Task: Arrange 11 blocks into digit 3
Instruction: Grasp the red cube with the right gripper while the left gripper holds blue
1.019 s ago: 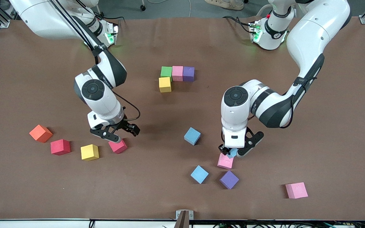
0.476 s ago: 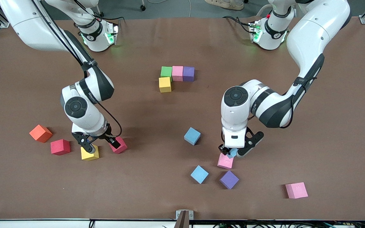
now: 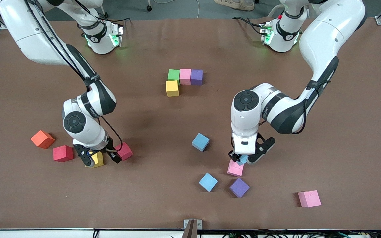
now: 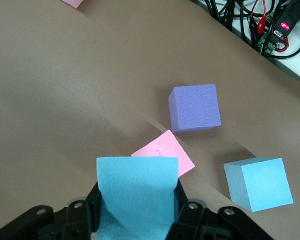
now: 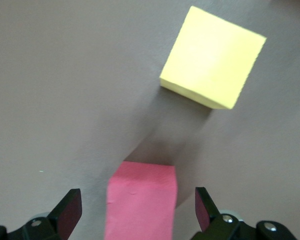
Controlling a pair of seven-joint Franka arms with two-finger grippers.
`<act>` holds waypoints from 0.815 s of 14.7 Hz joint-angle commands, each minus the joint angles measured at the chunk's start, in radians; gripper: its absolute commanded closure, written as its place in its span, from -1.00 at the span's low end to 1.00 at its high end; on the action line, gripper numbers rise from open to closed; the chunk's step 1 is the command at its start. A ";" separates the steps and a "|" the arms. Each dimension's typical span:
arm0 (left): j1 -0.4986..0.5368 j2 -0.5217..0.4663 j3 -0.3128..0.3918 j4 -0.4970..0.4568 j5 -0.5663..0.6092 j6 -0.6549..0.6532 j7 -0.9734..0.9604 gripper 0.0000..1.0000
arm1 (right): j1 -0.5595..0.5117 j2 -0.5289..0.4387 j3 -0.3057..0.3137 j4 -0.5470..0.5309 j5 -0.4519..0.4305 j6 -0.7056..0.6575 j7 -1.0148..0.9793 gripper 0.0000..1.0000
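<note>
**Left gripper** (image 3: 242, 161): fingers clamped on a blue cube (image 4: 137, 195), hanging well above the table, with a pink cube (image 3: 235, 169) that lay below and beyond the fingertips. A second blue cube (image 4: 259, 182) sat on the table nearby.

**Right gripper** (image 3: 100, 159): fingers wide apart and empty, low over a yellow cube (image 3: 98, 160) and a red cube (image 3: 125, 150). The front view put the yellow one between the fingers and the right wrist view the red one, so you could not say for certain which it straddled.

**Digit** (image 3: 185, 76): four cubes so far, well apart from both pairs of fingers.

To do this step well, you would probably have needed to keep the blue cube clear of the pink one while travelling. You would then keep it square in the fingers, lower it flush against the digit's open end, and part the fingers only once it rested on the table.
</note>
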 commanded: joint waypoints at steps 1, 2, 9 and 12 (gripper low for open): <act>0.000 -0.008 0.003 -0.001 -0.014 -0.002 0.005 0.87 | 0.030 0.039 -0.003 0.049 0.035 -0.009 0.006 -1.00; 0.000 -0.008 0.003 -0.001 -0.014 -0.002 0.005 0.87 | 0.038 0.041 -0.012 0.050 0.035 -0.009 0.008 -1.00; 0.000 -0.010 0.003 -0.001 -0.014 -0.010 0.003 0.86 | 0.042 0.054 -0.029 0.047 0.044 -0.011 0.008 -1.00; -0.002 -0.010 0.003 -0.001 -0.014 -0.010 0.003 0.86 | 0.047 0.061 -0.029 0.047 0.048 -0.006 0.011 -1.00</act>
